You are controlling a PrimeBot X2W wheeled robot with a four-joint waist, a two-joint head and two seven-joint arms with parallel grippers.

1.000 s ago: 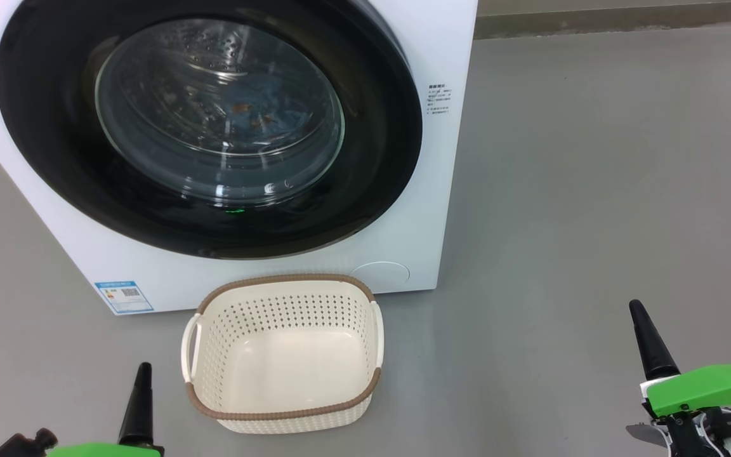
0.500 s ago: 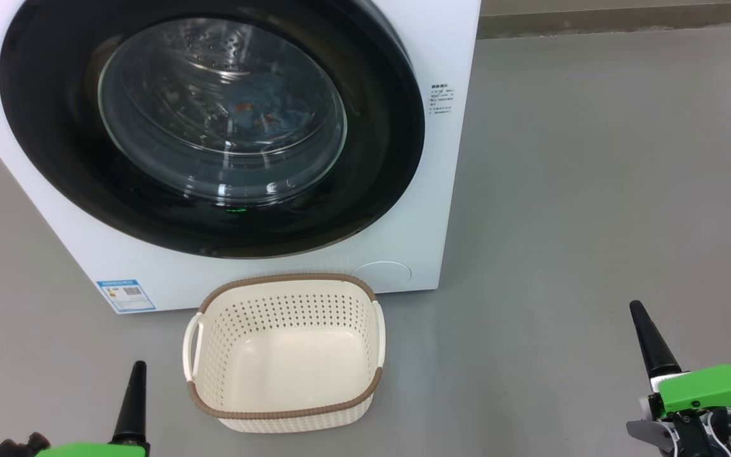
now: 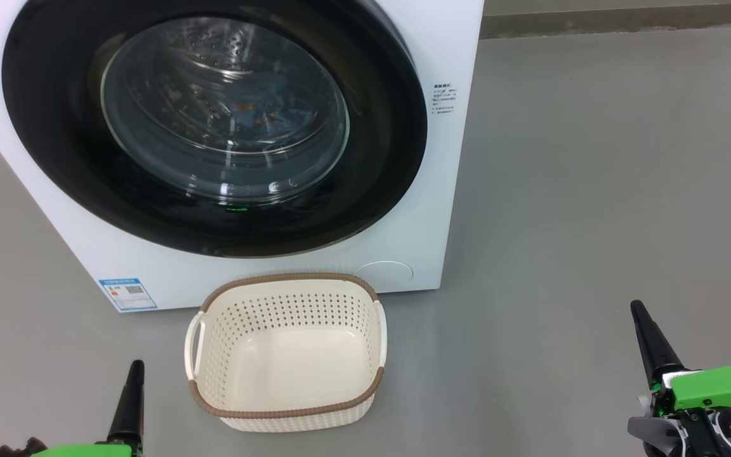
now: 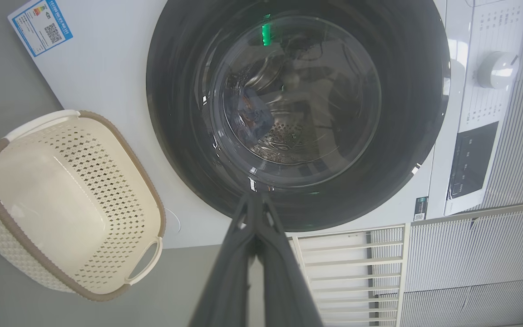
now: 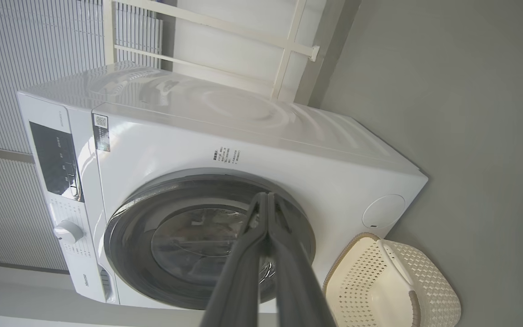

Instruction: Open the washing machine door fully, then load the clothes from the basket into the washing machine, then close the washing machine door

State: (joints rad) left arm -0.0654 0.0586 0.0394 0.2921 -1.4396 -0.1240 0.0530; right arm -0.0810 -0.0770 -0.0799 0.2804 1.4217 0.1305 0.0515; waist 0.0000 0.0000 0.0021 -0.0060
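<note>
The washing machine (image 3: 460, 158) stands on the grey floor (image 3: 594, 190), and the washing machine door (image 3: 48, 158) is closed flush against its white front, the glossy black ring all around the bulging glass window (image 3: 169, 146). Through that glass I can make out the clothes (image 3: 264, 109) lying inside the perforated steel drum (image 3: 213, 47): a light blue patch with orange-brown marks. Reflections run across the window, so I can't say how much cloth lies in there. A small blue label sticker (image 3: 127, 294) sits at the machine's lower left corner.

The basket (image 3: 289, 277) stands upright on the floor just in front of the machine, under the bottom of the door, its bare cream bottom showing below the brown woven-look rim. Whether its far rim touches the machine's front I cannot tell.

The left gripper (image 3: 136, 368) hovers low at the basket's left, near it but not touching, its two dark fingers pressed together into one spike and gripping nothing. The right gripper (image 3: 638, 311) hangs well apart on the basket's right over bare floor, fingers likewise clenched tip to tip with nothing between them. In both wrist views the closed fingers point towards the door.
</note>
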